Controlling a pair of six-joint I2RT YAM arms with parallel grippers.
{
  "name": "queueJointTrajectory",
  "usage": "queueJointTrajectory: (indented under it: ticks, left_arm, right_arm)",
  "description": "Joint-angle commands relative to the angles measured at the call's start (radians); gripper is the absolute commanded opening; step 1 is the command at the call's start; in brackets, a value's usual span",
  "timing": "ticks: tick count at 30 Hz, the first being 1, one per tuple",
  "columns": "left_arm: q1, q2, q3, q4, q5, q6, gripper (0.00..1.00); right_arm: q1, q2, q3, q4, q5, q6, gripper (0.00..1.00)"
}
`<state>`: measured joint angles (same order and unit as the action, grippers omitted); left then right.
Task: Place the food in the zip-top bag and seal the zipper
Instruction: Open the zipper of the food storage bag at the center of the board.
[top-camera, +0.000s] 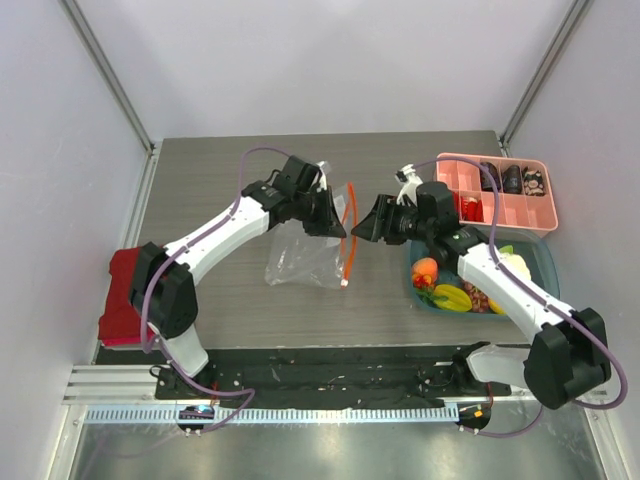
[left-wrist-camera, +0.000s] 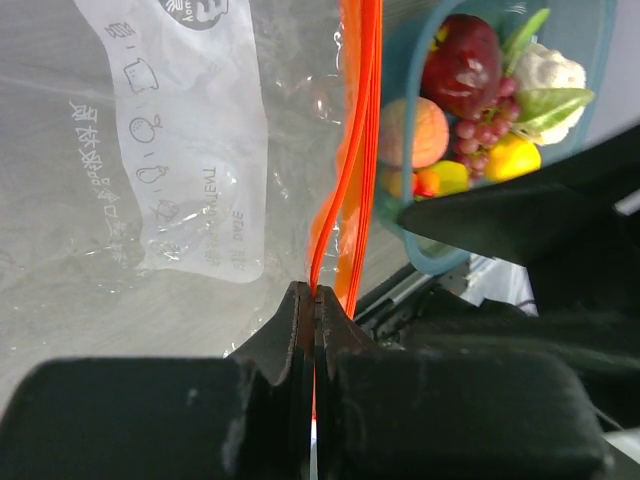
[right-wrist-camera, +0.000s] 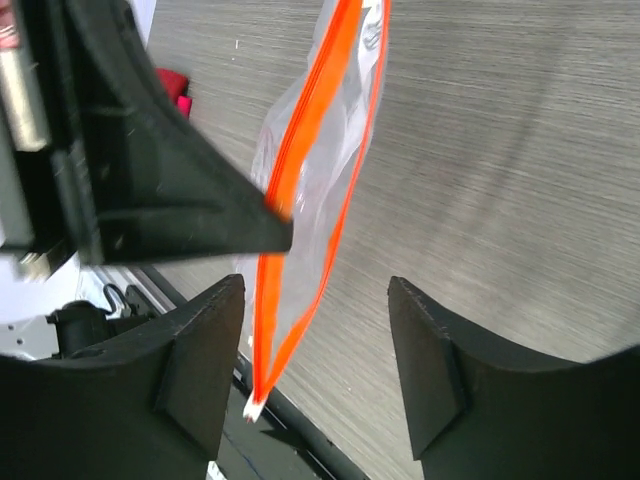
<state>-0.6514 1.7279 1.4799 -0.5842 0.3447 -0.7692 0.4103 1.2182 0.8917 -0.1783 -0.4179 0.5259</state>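
The clear zip-top bag (top-camera: 303, 252) hangs from my left gripper (top-camera: 333, 218), its body sagging onto the table. That gripper (left-wrist-camera: 313, 292) is shut on one lip of the orange-red zipper (left-wrist-camera: 358, 150). My right gripper (top-camera: 362, 228) faces it from the right. In the right wrist view its fingers (right-wrist-camera: 203, 362) stand apart around the two parted zipper strips (right-wrist-camera: 300, 205) without touching them, and the white slider tab (right-wrist-camera: 254, 408) dangles at the low end. The food (top-camera: 452, 292) lies in a teal bin (top-camera: 548, 268) under the right arm, also visible as fruit (left-wrist-camera: 470, 120) past the bag.
A pink compartment tray (top-camera: 497, 190) with dark pieces sits at the back right. A folded red cloth (top-camera: 124, 296) lies at the left table edge by the left arm's base. A black rail (top-camera: 330, 375) runs along the near edge.
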Motion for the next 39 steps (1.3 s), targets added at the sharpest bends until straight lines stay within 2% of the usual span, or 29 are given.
queueJointTrajectory:
  ticks: [1,2,5,8,9,11,12,13,14,16,17,18,20,22,25,27,28,29,31,32,34,35,38,39]
  left_arm:
    - [-0.007,-0.068,-0.001,0.083,0.083,-0.031,0.0]
    - [-0.007,-0.074,-0.003,0.086,0.091,-0.031,0.0]
    - [-0.005,-0.086,-0.009,0.08,0.116,-0.031,0.0]
    - [0.015,-0.106,-0.015,0.061,0.12,-0.03,0.0]
    - [0.036,-0.114,-0.007,0.013,0.106,-0.003,0.0]
    - [0.059,-0.119,0.037,-0.069,0.013,0.051,0.0]
    - [0.076,-0.12,0.06,-0.107,-0.022,0.076,0.0]
    - [0.093,-0.12,0.084,-0.214,-0.089,0.144,0.0]
    - [0.102,-0.119,0.106,-0.257,-0.208,0.177,0.0]
    - [0.12,-0.129,0.134,-0.337,-0.335,0.264,0.0]
    - [0.125,-0.134,0.129,-0.348,-0.446,0.295,0.0]
    - [0.13,-0.139,0.114,-0.362,-0.482,0.317,0.0]
    - [0.147,-0.155,0.096,-0.393,-0.538,0.364,0.0]
    - [0.154,-0.175,0.065,-0.397,-0.533,0.392,0.0]
    - [0.153,-0.195,0.039,-0.376,-0.377,0.4,0.0]
    - [0.141,-0.22,0.02,-0.312,-0.212,0.378,0.0]
    - [0.13,-0.226,0.01,-0.295,-0.19,0.369,0.0]
    - [0.102,-0.229,0.007,-0.266,-0.175,0.355,0.0]
    - [0.081,-0.226,0.0,-0.246,-0.147,0.334,0.0]
    - [0.075,-0.219,-0.004,-0.224,-0.132,0.305,0.0]
    - [0.073,-0.206,-0.018,-0.212,-0.105,0.269,0.0]
    - [0.075,-0.197,-0.027,-0.204,-0.096,0.257,0.0]
    - [0.073,-0.163,-0.03,-0.197,-0.072,0.211,0.0]
    - [0.073,-0.153,-0.033,-0.186,-0.064,0.197,0.0]
  right_arm:
    - [0.002,0.049,0.03,0.122,-0.018,0.059,0.6]
    - [0.002,0.055,0.029,0.126,-0.021,0.054,0.59]
    - [0.001,0.078,0.023,0.123,-0.018,0.022,0.48]
    - [0.001,0.073,0.026,0.07,-0.047,0.008,0.28]
    - [0.001,0.072,0.032,0.01,-0.045,-0.021,0.15]
    - [0.001,0.063,0.065,-0.074,-0.003,-0.09,0.02]
    - [-0.002,0.06,0.076,-0.154,0.055,-0.16,0.01]
    - [-0.007,0.053,0.094,-0.188,0.073,-0.194,0.01]
    - [-0.014,0.055,0.104,-0.222,0.082,-0.228,0.01]
    - [-0.036,0.06,0.134,-0.331,0.134,-0.321,0.01]
    - [-0.045,0.063,0.139,-0.358,0.143,-0.354,0.01]
    - [-0.06,0.066,0.147,-0.387,0.154,-0.383,0.01]
    - [-0.074,0.084,0.168,-0.46,0.18,-0.463,0.01]
    - [-0.094,0.095,0.181,-0.507,0.206,-0.519,0.01]
    - [-0.102,0.109,0.204,-0.529,0.174,-0.547,0.01]
    - [-0.102,0.107,0.229,-0.526,0.111,-0.547,0.09]
    - [-0.103,0.109,0.239,-0.526,0.052,-0.544,0.14]
    - [-0.102,0.109,0.248,-0.527,0.019,-0.547,0.25]
    - [-0.102,0.106,0.279,-0.536,-0.021,-0.556,0.36]
    - [-0.1,0.103,0.289,-0.553,-0.038,-0.567,0.49]
    - [-0.102,0.083,0.322,-0.581,-0.047,-0.59,0.61]
    - [-0.102,0.073,0.343,-0.619,-0.048,-0.618,0.71]
    - [-0.116,0.037,0.389,-0.712,-0.047,-0.671,0.86]
    - [-0.123,0.026,0.397,-0.736,-0.044,-0.703,0.88]
